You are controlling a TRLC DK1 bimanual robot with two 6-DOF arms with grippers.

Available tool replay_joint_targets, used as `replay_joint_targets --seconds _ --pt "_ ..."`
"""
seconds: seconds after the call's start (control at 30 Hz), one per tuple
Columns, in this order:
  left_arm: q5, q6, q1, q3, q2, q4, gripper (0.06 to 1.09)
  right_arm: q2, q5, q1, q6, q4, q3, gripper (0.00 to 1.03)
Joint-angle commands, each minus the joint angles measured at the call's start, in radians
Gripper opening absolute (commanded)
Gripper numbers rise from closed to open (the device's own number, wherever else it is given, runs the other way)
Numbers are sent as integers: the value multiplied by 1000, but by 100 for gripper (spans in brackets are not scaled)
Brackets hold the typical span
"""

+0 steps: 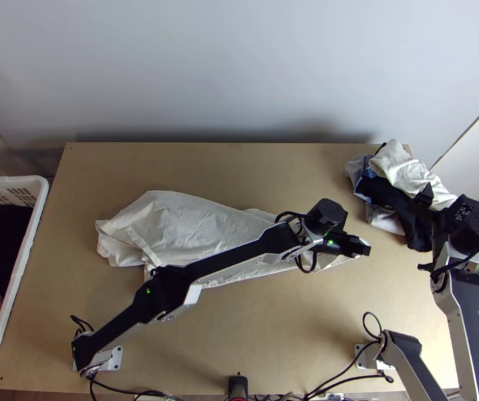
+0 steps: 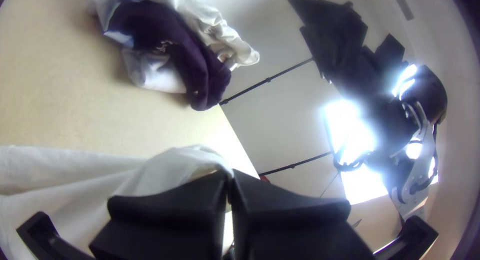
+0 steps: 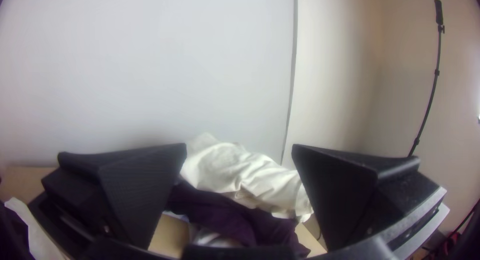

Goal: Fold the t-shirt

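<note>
1. the t-shirt (image 1: 186,224) is off-white and lies across the middle of the table (image 1: 272,347), from left of centre over to the right. it's loosely spread and pretty wrinkly, bunched up a bit at its left end.
2. my left claw (image 1: 363,248) is at the shirt's right end – fingers pressed together with a bit of the cloth pinched at the tips. my left wrist view has the fabric rising in a soft fold up to them. can't tell if that's a sleeve or a hem, sorry.
3. my left arm (image 1: 226,257) crosses above the shirt, so part of it is covered.
4. my right claw (image 1: 426,230) is over on the right, just by the clothes pile – gaping wide, with the pile beyond the gap.
5. that pile sits far right: a white garment (image 1: 396,164) on top of a dark one (image 1: 383,190), paler stuff underneath.
6. white basket (image 1: 37,214) at the left edge, dark and mauve clothes inside.
</note>
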Motion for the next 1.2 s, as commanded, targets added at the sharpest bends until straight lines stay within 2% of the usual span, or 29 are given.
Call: replay_joint_targets --seconds 0.0,0.03,0.13,0.2,0.3,0.33,0.37,0.43,0.5,0.67,0.83,0.93,1.17 --pt "20 6 5 -10 -6 -4 73 1 0 -6 -3 17 -13 98" --pt "25 29 5 -10 -13 -23 83 1 -2 -6 -3 22 -11 98" --pt "23 69 12 -27 -35 -49 84 6 -6 -3 -6 34 -13 98" --pt "20 90 17 -43 -50 -60 93 11 -11 -3 -6 40 -13 98" --pt "10 118 25 -46 -73 -98 94 17 -14 6 -6 40 -13 98" --pt "10 118 28 -44 -82 -109 100 18 -16 9 -6 40 -14 98" --pt "10 119 32 -44 -92 -116 101 21 -20 9 -6 40 -14 98" --pt "10 127 37 -47 -109 -126 101 26 -28 11 -9 40 -14 98" --pt "10 182 32 -46 -127 -150 101 34 -29 9 -13 42 -10 98" --pt "10 260 23 -32 -145 -270 101 57 -31 11 -13 62 6 98" --pt "3 381 23 -30 -145 -480 101 86 -32 15 -13 89 6 98" --pt "-59 452 25 -30 -145 -615 101 93 -32 21 -13 97 9 98" --pt "-99 486 108 -58 -205 -729 101 107 -32 63 -9 111 3 98"
